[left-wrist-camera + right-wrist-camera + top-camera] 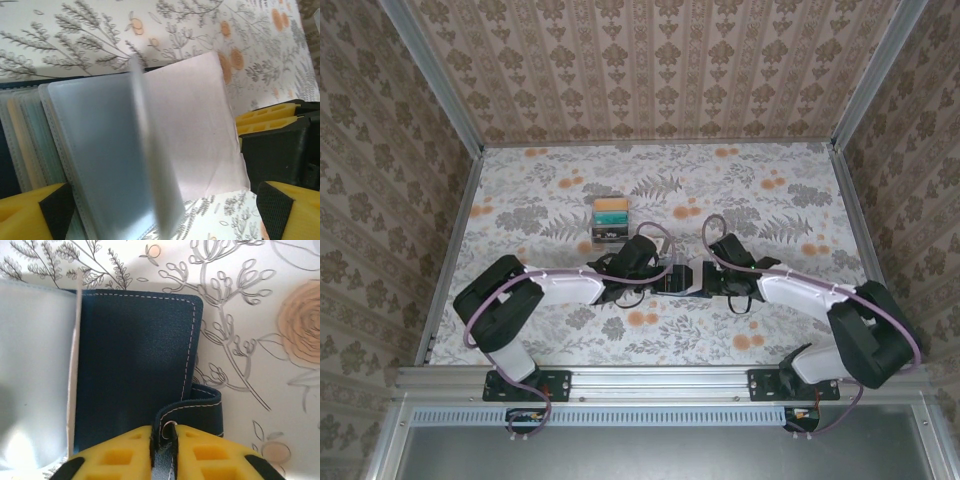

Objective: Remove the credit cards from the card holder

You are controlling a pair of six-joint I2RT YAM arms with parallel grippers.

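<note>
Card holder (135, 360): navy cover, white stitching, rounded corner, strap tab with a snap. It lies open on the floral table (250, 290), directly ahead of the right gripper (164, 440), whose yellow fingers are clamped on the strap tab. Frosted inner sleeves (100, 150) fan between the spread-apart fingers of the left gripper (160, 220). Credit cards (27, 135): tan and teal edges in the sleeves, above its left finger.

A clear sleeve (150, 160) standing on edge is smeared with blur. At 9 o'clock of it, the credit cards (22, 140) show only faintly behind frosted pockets. The card holder (135, 360) runs off at 3 o'clock, its strap (200, 407) end swallowed by the right gripper (162, 435).
</note>
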